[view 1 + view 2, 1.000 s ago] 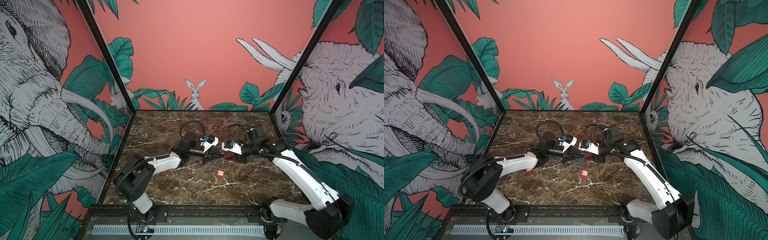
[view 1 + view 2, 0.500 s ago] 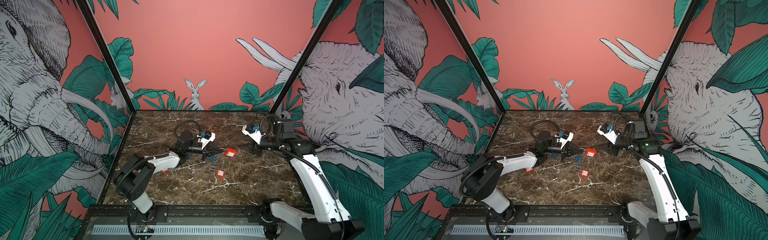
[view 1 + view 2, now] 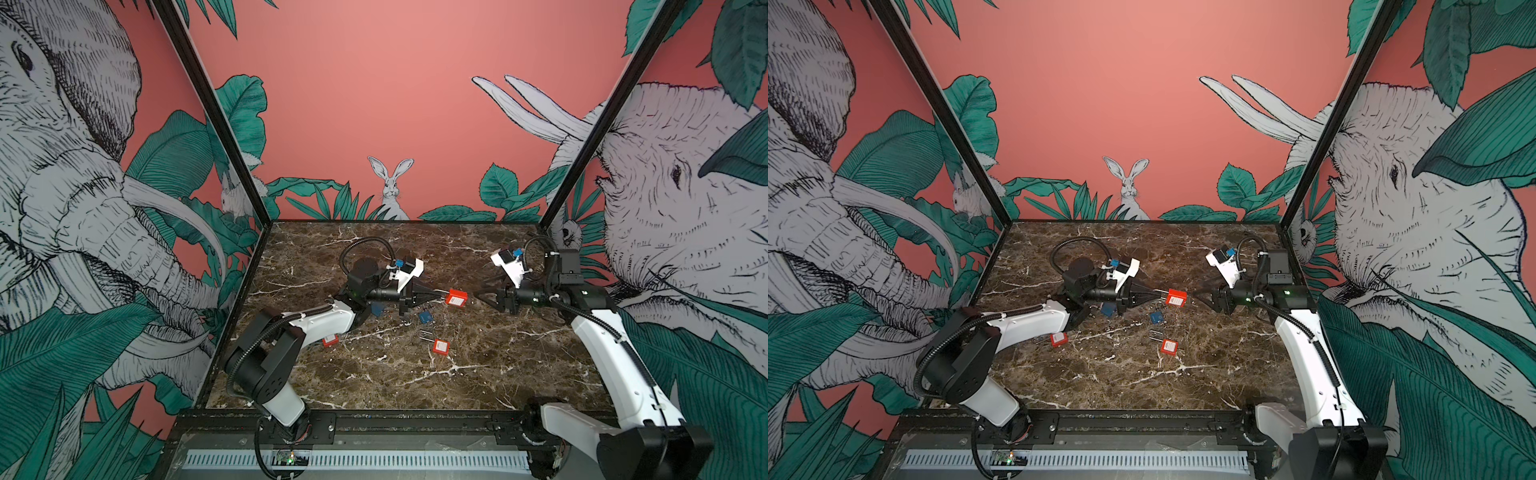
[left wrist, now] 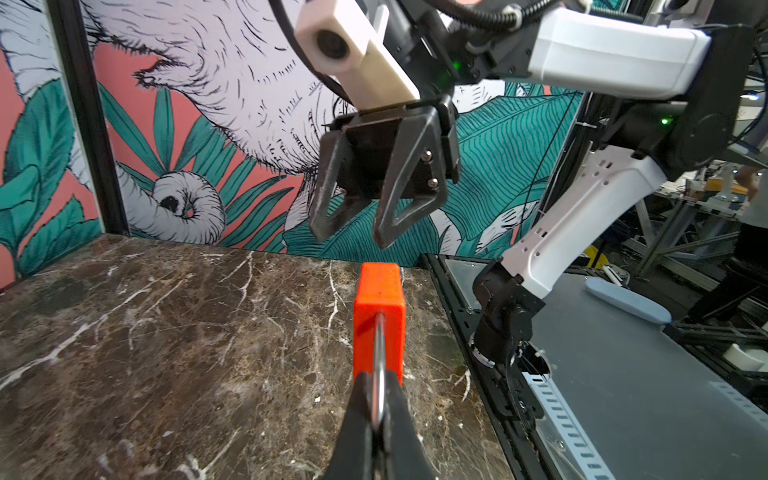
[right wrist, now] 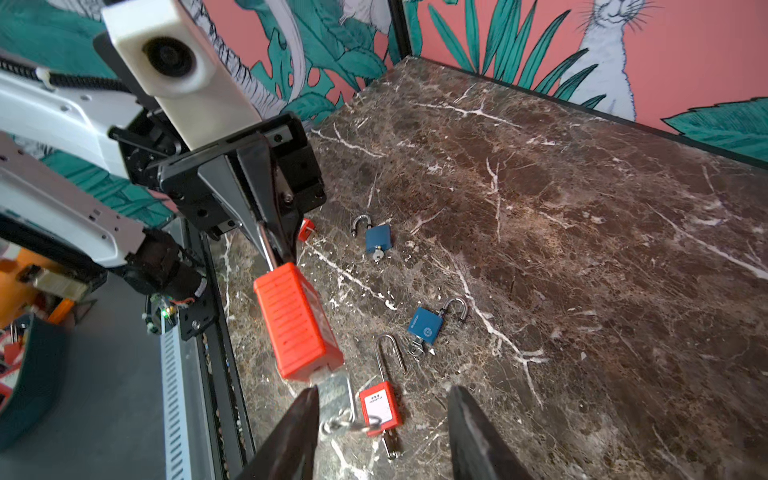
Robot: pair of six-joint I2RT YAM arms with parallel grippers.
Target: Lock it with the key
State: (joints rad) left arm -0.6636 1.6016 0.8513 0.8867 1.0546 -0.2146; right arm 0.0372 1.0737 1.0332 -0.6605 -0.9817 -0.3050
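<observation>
One red padlock (image 3: 456,298) horiz., shackle clenched in left end effector (image 3: 439,296), key end twd released right end effector (image 3: 482,296)

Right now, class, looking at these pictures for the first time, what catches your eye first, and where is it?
A bright red padlock hangs in mid-air above the middle of the marble table. The shut left gripper pinches it by its shackle, and a silver key sits in its base. The open right gripper faces it, empty, and a blue padlock lies on the table.
</observation>
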